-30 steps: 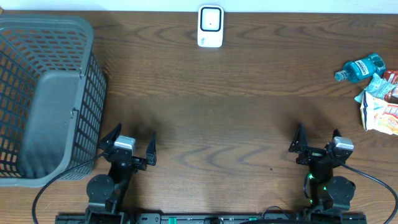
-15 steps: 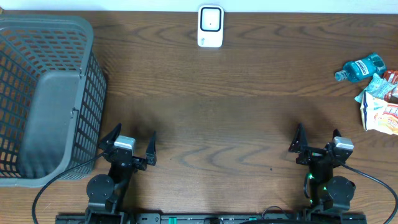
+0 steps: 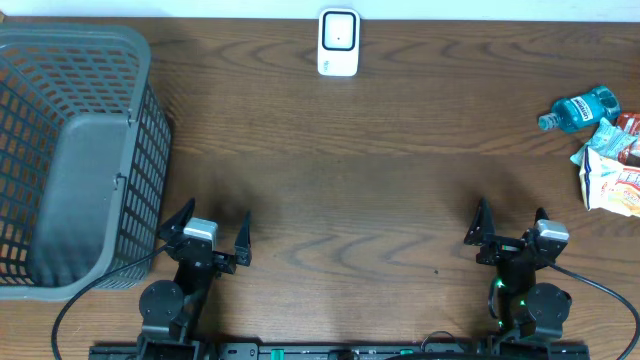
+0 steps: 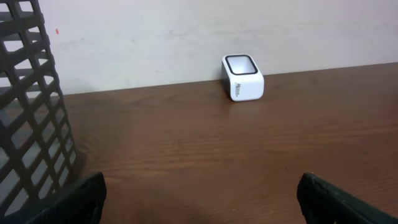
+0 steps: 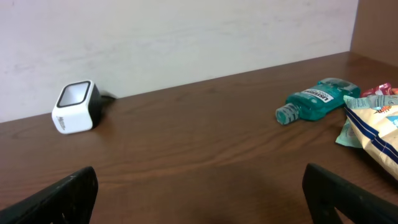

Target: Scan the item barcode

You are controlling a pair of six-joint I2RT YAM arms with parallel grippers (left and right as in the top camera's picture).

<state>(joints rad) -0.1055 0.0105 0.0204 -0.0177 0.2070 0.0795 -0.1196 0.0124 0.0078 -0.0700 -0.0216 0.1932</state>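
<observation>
Brown wooden table [image 3: 350,180], teal plastic mouthwash bottle [image 3: 582,108] sits upper right, closest to right gripper [image 3: 510,215]; it and left gripper [image 3: 216,215] gape empty.

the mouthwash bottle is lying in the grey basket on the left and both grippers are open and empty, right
Not quite. The mouthwash bottle lies out on the far right, beside the snack bags, not in the basket, as the overhead view shows. The rest holds: the left gripper and right gripper are open and empty.
</observation>
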